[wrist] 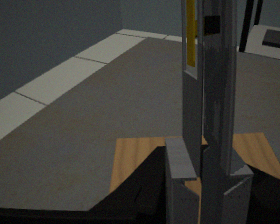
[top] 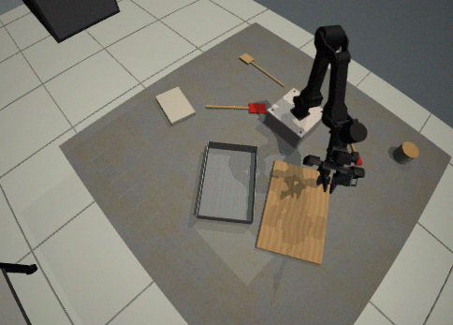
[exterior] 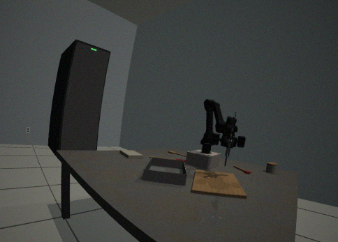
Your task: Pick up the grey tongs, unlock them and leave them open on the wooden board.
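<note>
No writing, label, brand, number or sign could be read on anything in these views; nothing here carried lettering that showed up legibly.

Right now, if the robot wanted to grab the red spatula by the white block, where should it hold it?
Best on the thin wooden handle, coming straight down from above. The red spatula lies flat on the table, its handle long, narrow and bare, stretching away from the white block. The flat red blade looks too wide and low to pinch. The end effector is busy holding the tongs.
</note>
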`<state>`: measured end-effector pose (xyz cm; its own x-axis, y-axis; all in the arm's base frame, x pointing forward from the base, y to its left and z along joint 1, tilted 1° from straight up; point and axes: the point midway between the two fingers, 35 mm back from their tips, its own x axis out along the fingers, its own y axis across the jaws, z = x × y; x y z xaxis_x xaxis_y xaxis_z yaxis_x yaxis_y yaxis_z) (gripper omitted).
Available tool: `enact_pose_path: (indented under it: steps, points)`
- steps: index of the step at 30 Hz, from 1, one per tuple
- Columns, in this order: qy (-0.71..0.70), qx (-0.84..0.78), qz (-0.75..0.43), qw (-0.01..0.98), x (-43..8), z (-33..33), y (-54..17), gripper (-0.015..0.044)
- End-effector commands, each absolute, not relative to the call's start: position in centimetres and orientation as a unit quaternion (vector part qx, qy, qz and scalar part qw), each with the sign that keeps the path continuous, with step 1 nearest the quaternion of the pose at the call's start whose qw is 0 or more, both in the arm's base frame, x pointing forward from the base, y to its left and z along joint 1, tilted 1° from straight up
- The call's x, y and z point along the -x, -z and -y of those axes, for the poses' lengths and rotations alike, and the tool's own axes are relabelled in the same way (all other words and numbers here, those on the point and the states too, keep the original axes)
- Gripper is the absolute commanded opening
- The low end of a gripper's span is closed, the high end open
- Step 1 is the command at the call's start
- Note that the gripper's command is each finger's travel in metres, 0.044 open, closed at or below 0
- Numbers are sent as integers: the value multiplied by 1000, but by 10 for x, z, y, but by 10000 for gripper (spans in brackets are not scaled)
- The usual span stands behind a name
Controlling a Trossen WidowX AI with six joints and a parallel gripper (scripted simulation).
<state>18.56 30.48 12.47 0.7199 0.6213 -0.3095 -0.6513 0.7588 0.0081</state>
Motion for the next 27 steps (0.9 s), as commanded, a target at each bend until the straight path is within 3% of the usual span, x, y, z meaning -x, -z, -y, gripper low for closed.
enact_pose_path:
  steps: [1,27]
  points:
    - [-342,50,-144,927,-186,-304,-127,-150]
    - [-341,141,-287,884,-208,-340,-100,-150]
